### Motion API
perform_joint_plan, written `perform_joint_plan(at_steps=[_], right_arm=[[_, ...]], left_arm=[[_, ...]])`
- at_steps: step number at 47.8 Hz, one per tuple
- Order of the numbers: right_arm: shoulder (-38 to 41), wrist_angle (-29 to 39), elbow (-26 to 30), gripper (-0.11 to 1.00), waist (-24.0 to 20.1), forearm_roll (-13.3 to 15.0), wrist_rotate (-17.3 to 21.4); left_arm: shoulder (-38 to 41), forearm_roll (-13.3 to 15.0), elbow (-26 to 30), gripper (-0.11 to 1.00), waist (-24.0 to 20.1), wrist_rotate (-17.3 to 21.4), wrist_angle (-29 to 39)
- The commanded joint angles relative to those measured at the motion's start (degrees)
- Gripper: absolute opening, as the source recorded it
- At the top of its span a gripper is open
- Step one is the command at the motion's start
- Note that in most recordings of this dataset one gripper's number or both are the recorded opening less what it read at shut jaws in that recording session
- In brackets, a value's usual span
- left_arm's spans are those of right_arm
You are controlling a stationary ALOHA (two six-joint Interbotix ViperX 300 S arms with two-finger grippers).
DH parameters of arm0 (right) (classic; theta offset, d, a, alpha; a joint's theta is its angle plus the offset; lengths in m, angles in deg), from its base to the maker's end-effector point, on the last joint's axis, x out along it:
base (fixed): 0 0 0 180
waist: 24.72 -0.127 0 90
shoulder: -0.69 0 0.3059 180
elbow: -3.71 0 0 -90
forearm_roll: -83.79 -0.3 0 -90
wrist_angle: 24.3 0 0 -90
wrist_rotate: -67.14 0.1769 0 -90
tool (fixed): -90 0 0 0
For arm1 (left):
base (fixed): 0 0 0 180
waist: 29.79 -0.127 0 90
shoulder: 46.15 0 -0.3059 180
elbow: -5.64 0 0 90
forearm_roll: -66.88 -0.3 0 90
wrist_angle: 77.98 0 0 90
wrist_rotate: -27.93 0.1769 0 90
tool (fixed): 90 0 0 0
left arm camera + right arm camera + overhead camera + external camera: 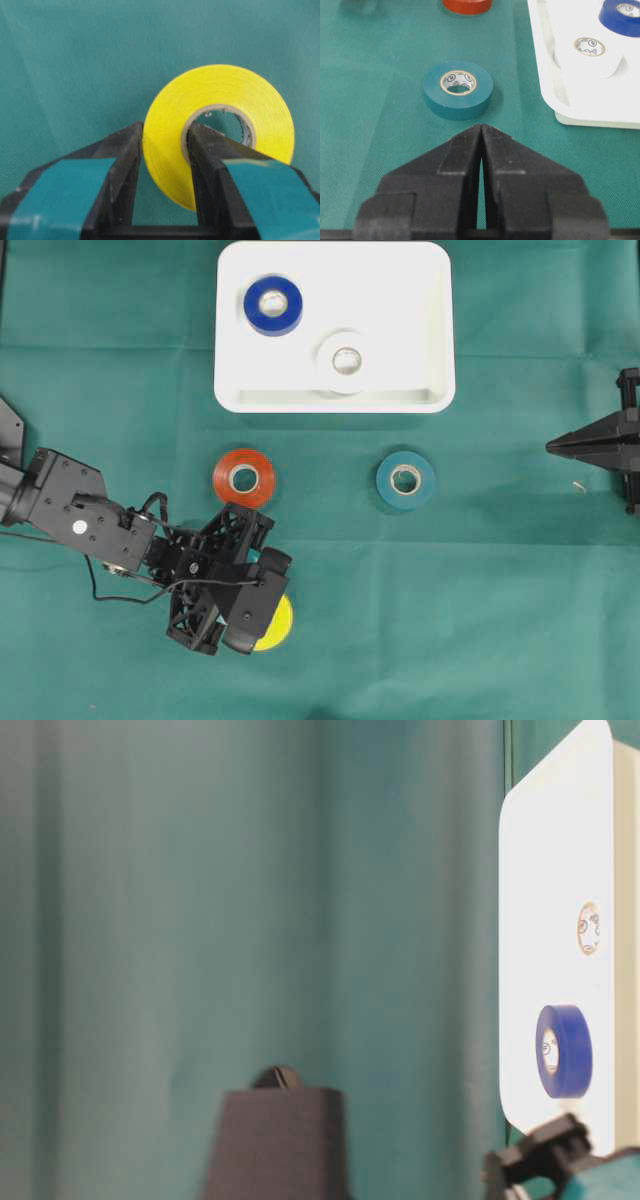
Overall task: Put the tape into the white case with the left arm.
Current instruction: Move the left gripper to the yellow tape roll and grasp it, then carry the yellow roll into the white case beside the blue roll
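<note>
Left gripper [162,150]: clamped on yellow tape [220,125], one finger outside the roll, one inside its core, low over the green worktop [480,620]. Orange tape [244,477] and teal tape [405,480]: flat on worktop, well apart. White case [420,280]: holds blue tape [273,305] and white tape [345,361]. Right gripper [481,145]: closed together, empty, at right edge.

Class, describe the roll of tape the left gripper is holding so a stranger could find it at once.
Start at the white case and look down to the left gripper. It is shut on the yellow tape, one finger through the core. No other roll is yellow.
</note>
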Motion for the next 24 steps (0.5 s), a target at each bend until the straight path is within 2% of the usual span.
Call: perform_joint_plan(at_steps=[1,11,24], right_arm=[[0.35,-0.26,0.62,-0.09,0.09,0.09,0.09],[0.35,-0.26,0.53,-0.09,0.09,0.09,0.0],[0.35,-0.26,0.53,-0.09,0.09,0.09,0.0]], left_arm=[[-2.46,0.09,1.85,0.25,0.0,0.09,1.41],[-3.78,-0.09,1.67,0.25,-1.05,0.26,2.55],[-6.24,-0.09,-0.26,0.25,-6.24,0.26,2.72]])
